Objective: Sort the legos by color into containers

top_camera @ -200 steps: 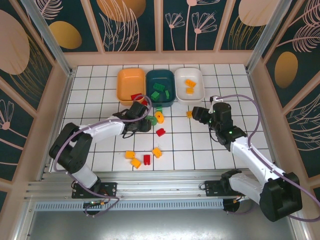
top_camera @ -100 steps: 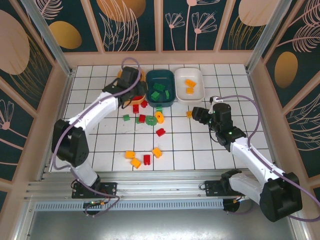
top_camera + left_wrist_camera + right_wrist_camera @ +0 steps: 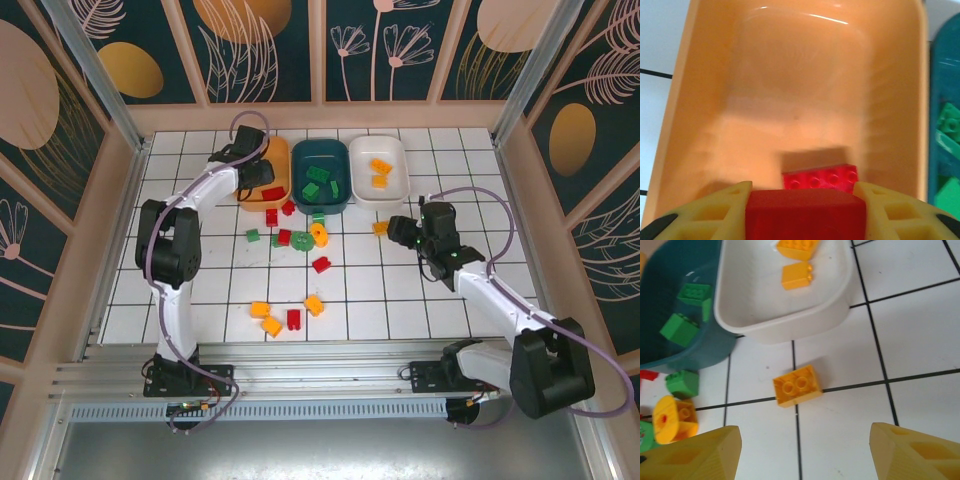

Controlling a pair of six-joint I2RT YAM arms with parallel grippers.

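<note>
Red lego (image 3: 805, 202) is clamped in the left tool (image 3: 805, 220), held over the orange container (image 3: 790, 100). Right tool (image 3: 800, 450) is seen open, with a yellow-orange lego (image 3: 797, 385) on the tabletop (image 3: 920, 330) just ahead, beside the white container (image 3: 780, 325).
</note>
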